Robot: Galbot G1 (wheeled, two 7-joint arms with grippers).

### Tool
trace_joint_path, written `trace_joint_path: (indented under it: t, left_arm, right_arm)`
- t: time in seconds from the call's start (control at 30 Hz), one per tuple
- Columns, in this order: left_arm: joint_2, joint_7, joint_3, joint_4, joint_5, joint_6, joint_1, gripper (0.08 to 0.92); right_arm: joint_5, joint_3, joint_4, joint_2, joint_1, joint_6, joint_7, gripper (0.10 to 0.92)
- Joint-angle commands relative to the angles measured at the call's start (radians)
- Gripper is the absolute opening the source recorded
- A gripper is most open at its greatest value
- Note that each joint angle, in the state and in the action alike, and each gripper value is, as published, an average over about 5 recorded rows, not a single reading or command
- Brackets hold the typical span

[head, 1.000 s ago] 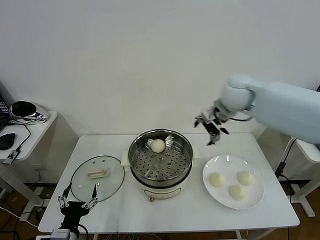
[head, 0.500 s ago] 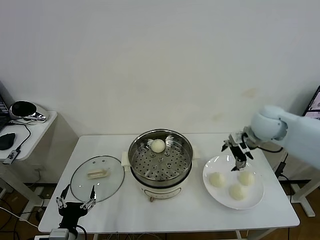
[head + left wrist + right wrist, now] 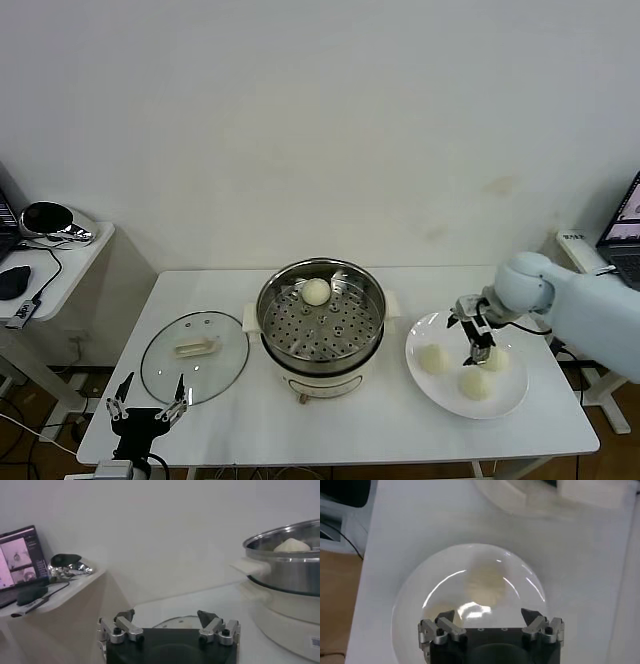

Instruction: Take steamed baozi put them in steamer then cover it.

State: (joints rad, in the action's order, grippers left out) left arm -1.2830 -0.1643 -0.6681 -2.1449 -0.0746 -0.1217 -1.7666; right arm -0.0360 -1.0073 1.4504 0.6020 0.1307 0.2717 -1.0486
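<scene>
The steamer (image 3: pixel 320 322) stands mid-table with one baozi (image 3: pixel 316 291) on its perforated tray. Three baozi (image 3: pixel 433 359) (image 3: pixel 475 383) (image 3: pixel 497 358) lie on the white plate (image 3: pixel 421 335) to its right. My right gripper (image 3: pixel 479 346) is open and hangs low over the plate, between the buns. In the right wrist view the right gripper (image 3: pixel 489 616) is open and empty, with one baozi (image 3: pixel 484 582) on the plate (image 3: pixel 410 597) just beyond it. The cover (image 3: pixel 195 357) lies flat to the steamer's left. My left gripper (image 3: pixel 148 408) is open and idle at the table's front left.
A side table (image 3: pixel 70 262) with a black object (image 3: pixel 45 218) stands at the far left. In the left wrist view the left gripper (image 3: pixel 167 617) faces the steamer (image 3: pixel 285 562) and the side table (image 3: pixel 60 587).
My right gripper moved from high beside the steamer to the right and came down over the plate. The left gripper barely moved at the front edge.
</scene>
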Motion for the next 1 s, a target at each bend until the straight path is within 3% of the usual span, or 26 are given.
trace_joint_path:
  t: [0.03,0.57,0.8,1.0]
  left_arm:
    - [0.001,0.0,-0.002,0.002,0.001,-0.002,0.0,0.823]
    - [0.006,0.001,-0.011,0.02,0.0,0.003,0.005,0.823]
    - [0.005,0.0,-0.009,0.023,0.001,0.004,0.009,0.823]
    - [0.005,0.0,-0.01,0.023,0.001,0.004,0.008,0.823]
  right_arm:
    - [-0.039,0.053,-0.099,0.094,-0.099,-0.006,0.01,0.823]
    - [-0.09,0.08,-0.186,0.183,-0.146,0.001,0.023,0.801]
    - [-0.105,0.084,-0.195,0.185,-0.143,0.006,0.017,0.746]
    - [-0.097,0.085,-0.187,0.179,-0.139,0.012,0.005,0.637]
